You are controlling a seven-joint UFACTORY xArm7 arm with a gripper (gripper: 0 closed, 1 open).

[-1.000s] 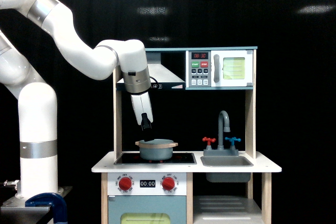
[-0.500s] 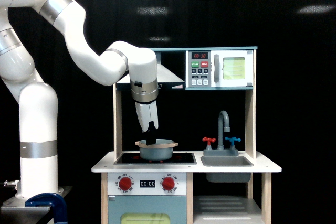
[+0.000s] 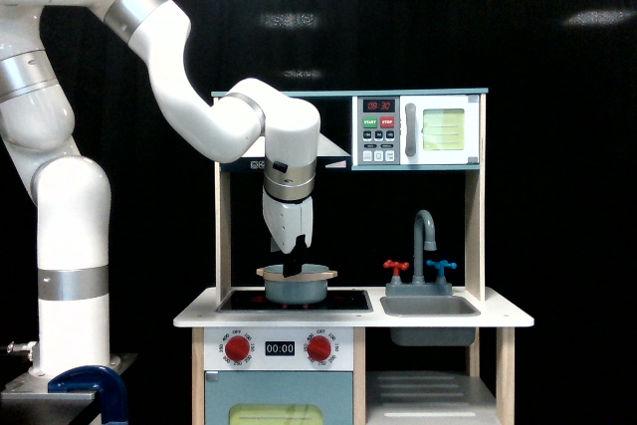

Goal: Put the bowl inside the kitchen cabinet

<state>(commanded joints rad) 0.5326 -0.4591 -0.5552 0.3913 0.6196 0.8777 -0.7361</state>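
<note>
Bowl [image 3: 296,284] on stove, not yet lifted; gripper [image 3: 291,267] at bowl rim (grasp, opening unclear); cabinet [image 3: 430,390] below bowl, empty

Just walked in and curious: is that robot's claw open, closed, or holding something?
Gripper: down at the bowl's rim; open or shut cannot be told from here.

Robot lab, black curtain backdrop [image 3: 557,196], ceiling lights above, toy kitchen [image 3: 353,320] (child-sized playset), white arm [image 3: 60,246] alongside
</note>
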